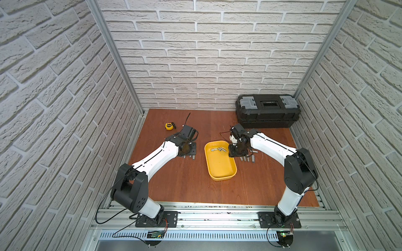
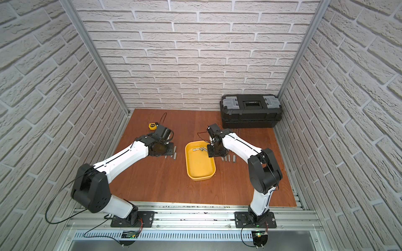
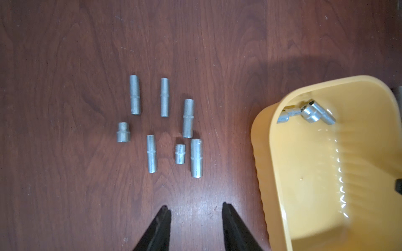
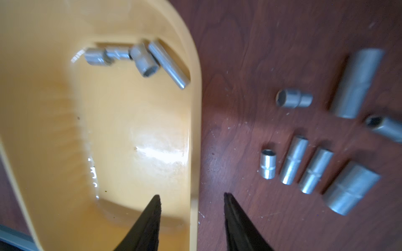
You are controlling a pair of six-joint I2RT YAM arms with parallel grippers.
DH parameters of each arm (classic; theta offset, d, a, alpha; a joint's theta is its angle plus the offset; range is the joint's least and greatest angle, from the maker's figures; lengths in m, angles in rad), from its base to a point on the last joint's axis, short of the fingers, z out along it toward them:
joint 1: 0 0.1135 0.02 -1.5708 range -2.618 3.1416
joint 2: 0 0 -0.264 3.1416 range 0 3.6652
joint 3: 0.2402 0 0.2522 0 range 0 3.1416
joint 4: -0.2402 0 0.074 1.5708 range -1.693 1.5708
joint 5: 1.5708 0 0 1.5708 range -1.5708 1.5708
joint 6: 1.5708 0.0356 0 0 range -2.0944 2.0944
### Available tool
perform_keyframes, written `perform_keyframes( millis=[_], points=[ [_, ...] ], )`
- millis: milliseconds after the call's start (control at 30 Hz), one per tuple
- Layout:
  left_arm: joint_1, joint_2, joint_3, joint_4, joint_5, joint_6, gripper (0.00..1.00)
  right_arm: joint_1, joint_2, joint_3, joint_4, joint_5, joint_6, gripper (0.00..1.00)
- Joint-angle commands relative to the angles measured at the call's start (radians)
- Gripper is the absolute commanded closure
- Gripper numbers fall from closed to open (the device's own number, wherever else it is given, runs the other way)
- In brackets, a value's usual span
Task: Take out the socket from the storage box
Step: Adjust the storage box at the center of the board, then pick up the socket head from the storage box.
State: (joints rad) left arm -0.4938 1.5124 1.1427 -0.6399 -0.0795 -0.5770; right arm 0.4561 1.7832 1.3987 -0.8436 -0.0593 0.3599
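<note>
The right tool (image 4: 191,195), apart and empty, hangs over the box (image 4: 195,87) rim, probably to reach the sockets (image 4: 148,63) bunched at its far end, while the left tool (image 3: 195,206), also apart and empty, hovers by loose sockets (image 3: 188,118) on the tabletop (image 3: 65,87).

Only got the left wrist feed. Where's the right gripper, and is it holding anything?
Observer: Right gripper hangs over the right-side rim of the storage box, fingers apart, nothing between them.
Operator: Any sockets on that side?
Observer: Yes, at least seven sockets lie on the table right of the box, outside it.
Operator: Anything further back?
Observer: A closed black toolbox sits in the far right corner.
</note>
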Motion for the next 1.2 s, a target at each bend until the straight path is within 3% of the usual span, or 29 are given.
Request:
perform_keyframes(
  millis=[0,267,700,933,1167],
  points=[
    [-0.002,-0.008,0.029,-0.022,-0.020,0.006,0.57,0.001,-0.043,0.058,-0.003,0.036,-0.077,0.52],
    [-0.002,-0.018,0.019,-0.024,-0.020,-0.011,0.57,0.018,0.045,0.107,0.102,-0.018,-0.078,0.55],
    [-0.003,-0.045,-0.014,-0.026,-0.024,-0.032,0.57,0.071,0.275,0.236,0.150,0.048,-0.138,0.57],
    [-0.002,-0.057,-0.021,-0.031,-0.030,-0.034,0.57,0.080,0.343,0.268,0.156,0.091,-0.145,0.64],
    [-0.002,-0.058,-0.021,-0.032,-0.031,-0.036,0.57,0.082,0.373,0.281,0.172,0.101,-0.138,0.64]
  ],
)
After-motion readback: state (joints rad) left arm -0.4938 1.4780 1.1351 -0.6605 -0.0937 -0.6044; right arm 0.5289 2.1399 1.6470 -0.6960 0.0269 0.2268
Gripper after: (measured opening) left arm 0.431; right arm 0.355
